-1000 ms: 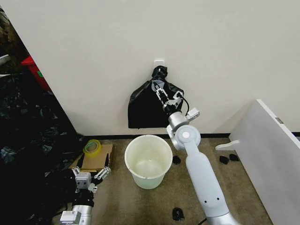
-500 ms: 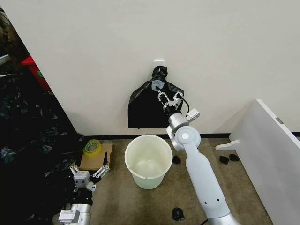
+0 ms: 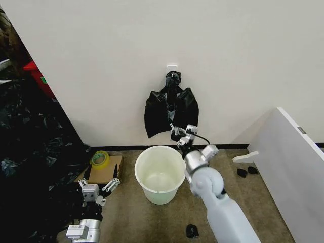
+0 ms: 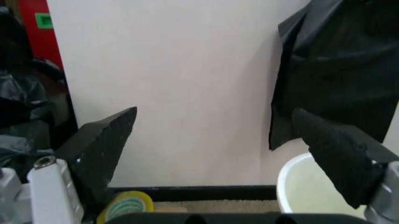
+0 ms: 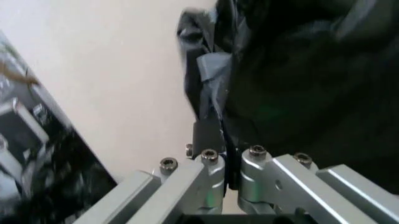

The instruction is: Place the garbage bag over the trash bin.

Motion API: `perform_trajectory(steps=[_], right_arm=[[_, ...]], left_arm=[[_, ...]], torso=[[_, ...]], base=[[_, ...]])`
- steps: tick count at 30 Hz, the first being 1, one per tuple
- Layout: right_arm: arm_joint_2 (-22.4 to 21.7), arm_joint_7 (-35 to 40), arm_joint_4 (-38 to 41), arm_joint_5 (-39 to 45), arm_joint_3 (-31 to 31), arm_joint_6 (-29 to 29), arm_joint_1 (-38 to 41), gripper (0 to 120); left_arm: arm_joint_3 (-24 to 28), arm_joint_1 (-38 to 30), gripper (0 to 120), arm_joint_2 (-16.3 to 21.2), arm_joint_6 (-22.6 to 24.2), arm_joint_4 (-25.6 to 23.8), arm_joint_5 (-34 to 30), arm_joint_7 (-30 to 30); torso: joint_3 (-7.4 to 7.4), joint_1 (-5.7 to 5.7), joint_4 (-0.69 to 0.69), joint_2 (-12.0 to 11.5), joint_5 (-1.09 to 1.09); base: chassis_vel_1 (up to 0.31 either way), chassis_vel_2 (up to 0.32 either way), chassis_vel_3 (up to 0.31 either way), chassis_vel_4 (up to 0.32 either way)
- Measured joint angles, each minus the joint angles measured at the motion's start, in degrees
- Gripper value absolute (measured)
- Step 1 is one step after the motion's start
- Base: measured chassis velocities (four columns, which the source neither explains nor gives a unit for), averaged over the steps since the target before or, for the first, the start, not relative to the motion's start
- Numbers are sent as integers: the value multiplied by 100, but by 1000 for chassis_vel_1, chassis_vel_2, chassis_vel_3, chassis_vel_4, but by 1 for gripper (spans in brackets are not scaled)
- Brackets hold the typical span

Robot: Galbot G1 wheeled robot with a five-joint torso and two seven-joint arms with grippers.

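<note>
Right gripper [image 3: 177,132] was clamped on the lower edge of the glossy, crinkled black garbage bag [image 3: 171,112] hanging on the wall, its fingertips buried in plastic. Below stood the cream trash bin [image 3: 160,173]. Left gripper [image 3: 99,189] hung open, well above the floor.

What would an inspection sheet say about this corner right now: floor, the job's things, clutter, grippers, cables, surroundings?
Surface: brown carpet floor.
Job's things: trash bin upright, unlined; black bag bundle hanging on a white wall hook.
Clutter: tape roll on cardboard; small dark bits on floor.
Grippers: right gripper shut on the bundle's plastic; left gripper open, well above the floor.
Cables: black cable on right wrist.
Surroundings: white wall; black sheeting heap; white panel.
</note>
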Motion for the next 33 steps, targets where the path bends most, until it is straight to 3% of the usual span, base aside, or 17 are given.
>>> perform_trajectory(steps=[12, 33], right_arm=[[-682, -382, 671, -1241, -143, 768, -1585, 0], [-1082, -475, 908, -2514, -449, 1466, -2541, 0]], left_arm=[[159, -89, 98, 48, 17, 66, -63, 0], [188, -107, 98, 73, 34, 87, -139, -9]], torso=[[0, 0, 0, 0, -1], [1, 0, 0, 0, -1]], base=[[0, 0, 0, 0], [0, 0, 0, 0]])
